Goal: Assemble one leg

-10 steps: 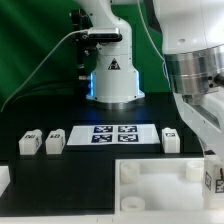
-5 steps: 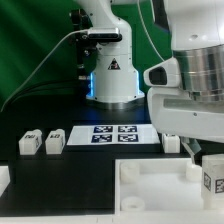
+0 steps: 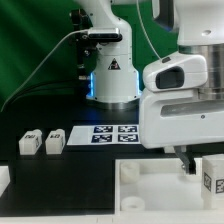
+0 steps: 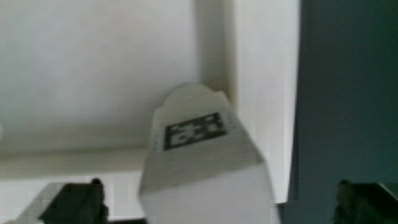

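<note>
One leg (image 3: 211, 178), a small white post with a tag sticker, stands at the large white tray's (image 3: 145, 186) corner on the exterior view's right. My gripper (image 3: 203, 166) hangs right over it, and one dark finger (image 3: 190, 160) shows beside it. In the wrist view the leg (image 4: 199, 150) lies between my two fingertips (image 4: 75, 202), which stand wide apart and clear of its sides. The gripper (image 4: 219, 198) is open and holds nothing. Two more legs (image 3: 30, 142) (image 3: 54, 142) stand on the black table at the exterior view's left.
The marker board (image 3: 108, 133) lies mid-table, its right end hidden behind my arm. The arm's base (image 3: 110, 75) stands at the back. In the wrist view the white tray surface (image 4: 107, 80) lies under the leg, with dark table (image 4: 347, 80) beside it.
My gripper has turned in place, now hiding the leg beside the marker board and the board's right end. The leg at the tray corner has not moved.
</note>
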Motion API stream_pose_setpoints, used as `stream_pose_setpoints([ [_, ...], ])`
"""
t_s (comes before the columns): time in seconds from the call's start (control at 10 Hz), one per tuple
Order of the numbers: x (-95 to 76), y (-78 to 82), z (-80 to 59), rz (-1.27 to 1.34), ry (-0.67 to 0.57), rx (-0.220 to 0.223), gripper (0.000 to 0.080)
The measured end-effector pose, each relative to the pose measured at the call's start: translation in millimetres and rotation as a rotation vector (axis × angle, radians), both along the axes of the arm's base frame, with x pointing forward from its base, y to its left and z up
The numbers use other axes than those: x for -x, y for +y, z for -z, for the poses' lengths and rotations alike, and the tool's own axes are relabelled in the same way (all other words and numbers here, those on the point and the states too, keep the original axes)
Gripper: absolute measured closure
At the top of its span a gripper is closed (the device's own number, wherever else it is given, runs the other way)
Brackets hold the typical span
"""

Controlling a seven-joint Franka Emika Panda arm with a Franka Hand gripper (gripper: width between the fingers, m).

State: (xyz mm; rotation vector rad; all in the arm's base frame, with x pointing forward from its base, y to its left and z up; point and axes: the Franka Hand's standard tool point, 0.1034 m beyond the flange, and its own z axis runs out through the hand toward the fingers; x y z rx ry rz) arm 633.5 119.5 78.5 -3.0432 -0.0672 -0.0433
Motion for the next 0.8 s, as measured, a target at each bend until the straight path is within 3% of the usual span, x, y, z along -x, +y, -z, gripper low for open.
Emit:
stream_pose_setpoints([
  [0.2, 0.0, -0.3, 1.3, -0.043, -0.005, 0.001, 0.015],
  [0.4, 0.2, 0.0, 1.4, 0.013, 0.001, -0.001, 0.0384],
  [0.5, 0.4, 0.9, 1.5, 0.148, 0.015, -0.009, 0.0384],
  [0.6, 0.3, -0.8, 1.6, 0.238, 0.024, -0.01, 0.0502],
  [0.7, 0.2, -1.2, 1.6, 0.282, 0.028, -0.012, 0.0502],
  [0.8, -0.2, -2.4, 1.4, 0.499, 0.053, -0.029, 0.0502],
])
